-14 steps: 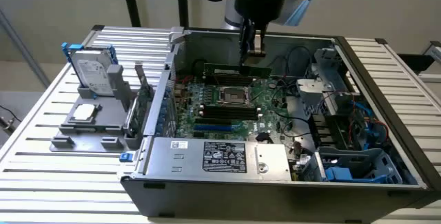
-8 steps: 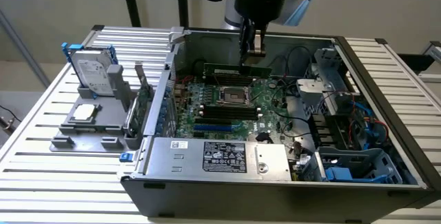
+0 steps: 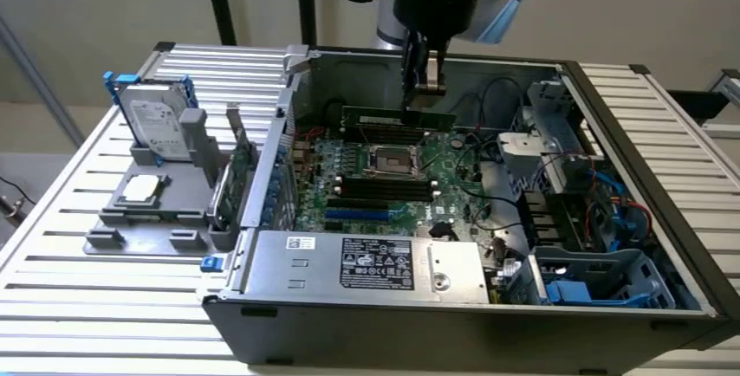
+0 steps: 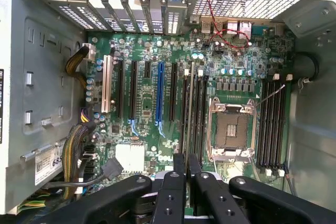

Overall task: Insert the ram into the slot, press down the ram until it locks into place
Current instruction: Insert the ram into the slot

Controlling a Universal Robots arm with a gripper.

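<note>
My gripper (image 3: 425, 90) reaches down into the open computer case and is shut on the ram (image 3: 396, 119), a long green stick held level by its top edge above the motherboard (image 3: 445, 198). In the wrist view the ram (image 4: 189, 103) shows edge-on as a thin line running out from between the black fingertips (image 4: 179, 162). There it lies over the bank of parallel black slots (image 4: 199, 119) beside the silver processor socket (image 4: 231, 129). In the exterior view, black slots (image 3: 376, 187) lie in front of the socket. Whether the ram touches a slot I cannot tell.
A second bank of black slots (image 4: 273, 124) lies past the processor socket (image 3: 393, 161). A blue slot (image 4: 160, 93) and a white slot (image 4: 106, 85) stand nearby. Case walls (image 3: 509, 73), cable bundles (image 4: 79, 145) and drive bays (image 3: 590, 276) hem the board in. A hard drive (image 3: 156, 125) stands outside the case.
</note>
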